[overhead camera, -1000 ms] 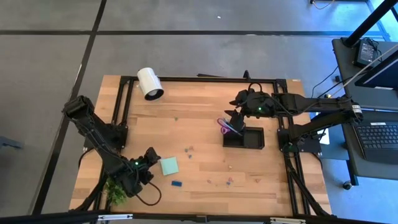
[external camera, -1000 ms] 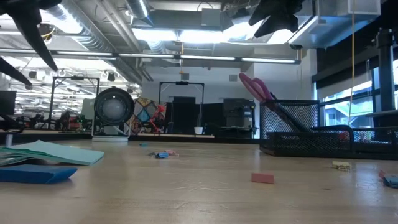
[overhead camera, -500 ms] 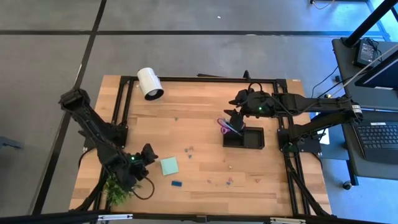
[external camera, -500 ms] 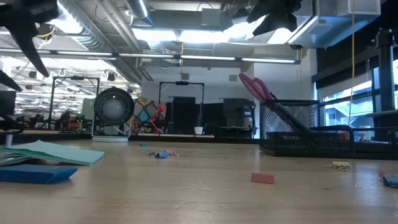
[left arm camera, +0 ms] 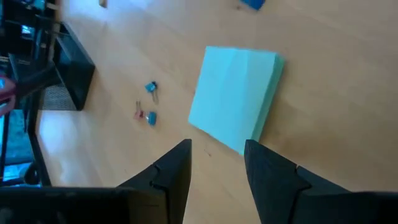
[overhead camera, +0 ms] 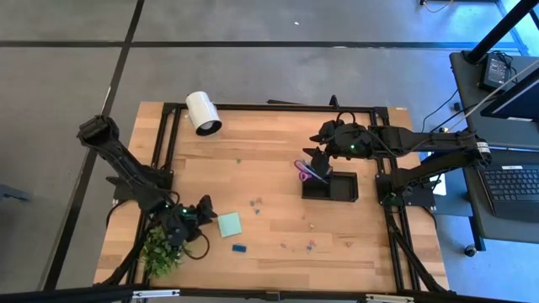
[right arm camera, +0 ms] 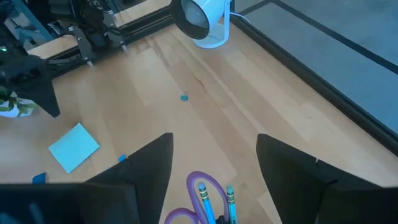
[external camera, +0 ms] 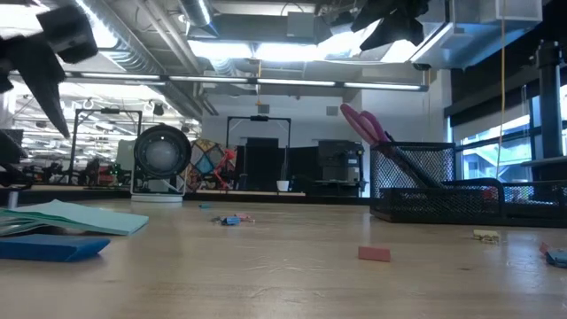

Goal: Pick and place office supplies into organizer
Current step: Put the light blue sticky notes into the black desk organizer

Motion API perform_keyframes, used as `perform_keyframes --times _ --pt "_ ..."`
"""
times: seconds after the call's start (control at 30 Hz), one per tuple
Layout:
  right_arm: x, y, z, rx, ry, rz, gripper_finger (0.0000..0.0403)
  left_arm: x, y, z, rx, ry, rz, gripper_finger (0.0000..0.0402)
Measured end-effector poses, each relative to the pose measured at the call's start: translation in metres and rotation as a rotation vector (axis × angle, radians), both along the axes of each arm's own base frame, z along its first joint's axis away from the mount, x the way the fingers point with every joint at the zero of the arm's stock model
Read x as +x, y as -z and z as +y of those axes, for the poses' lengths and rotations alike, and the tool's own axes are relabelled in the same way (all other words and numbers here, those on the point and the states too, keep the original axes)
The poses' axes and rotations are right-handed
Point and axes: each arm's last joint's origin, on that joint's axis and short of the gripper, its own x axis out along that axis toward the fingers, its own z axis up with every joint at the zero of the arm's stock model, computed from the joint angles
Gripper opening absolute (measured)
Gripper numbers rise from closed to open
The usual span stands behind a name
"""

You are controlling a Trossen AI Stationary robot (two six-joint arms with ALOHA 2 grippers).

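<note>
The light green notepad (overhead camera: 228, 224) lies flat on the table near the left front. My left gripper (overhead camera: 205, 210) hovers open just to its left, fingers (left arm camera: 177, 165) pointing at its near corner (left arm camera: 236, 106) without touching it. The small blue block (overhead camera: 239, 248) and tiny clips (overhead camera: 256, 203) lie loose around it. The black organizer (overhead camera: 330, 185) stands at centre right, with the purple-handled scissors (overhead camera: 305, 171) and pens (right arm camera: 214, 199) sticking up out of its taller part. My right gripper (overhead camera: 313, 156) hangs open above that part, with nothing between its fingers.
A white lamp stands on its base at the far left. A small green potted plant (overhead camera: 160, 252) stands at the near left corner, right behind my left arm. More clips (overhead camera: 299, 246) are scattered near the front edge.
My left gripper has sunk a little toward the table beside the notepad and has tipped, its wrist drawing away from the plant toward the far edge. It has stayed open. The notepad has not moved.
</note>
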Motion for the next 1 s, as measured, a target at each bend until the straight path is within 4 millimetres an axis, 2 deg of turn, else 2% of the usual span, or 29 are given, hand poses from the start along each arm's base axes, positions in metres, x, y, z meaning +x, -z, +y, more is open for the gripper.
perform_keyframes --times 0.2,0.37,0.53,0.77,1.0 --pt "0.000 0.000 0.000 0.017 0.012 -0.007 0.0234 0.005 0.010 0.000 0.070 0.045 0.052 0.0143" --pt "0.000 0.000 0.000 0.017 0.013 -0.007 0.0234 0.010 0.017 -0.006 0.064 0.088 0.060 0.0143" --pt "0.000 0.000 0.000 0.017 0.012 -0.006 0.0234 0.016 0.023 -0.011 0.073 0.073 0.026 0.0143" --pt "0.000 0.000 0.000 0.017 0.012 -0.004 0.0234 0.017 0.038 -0.014 0.089 0.101 0.091 0.0143" --pt "0.000 0.001 0.000 0.017 0.012 0.001 0.0234 0.020 0.046 -0.016 0.125 0.080 0.080 0.0143"
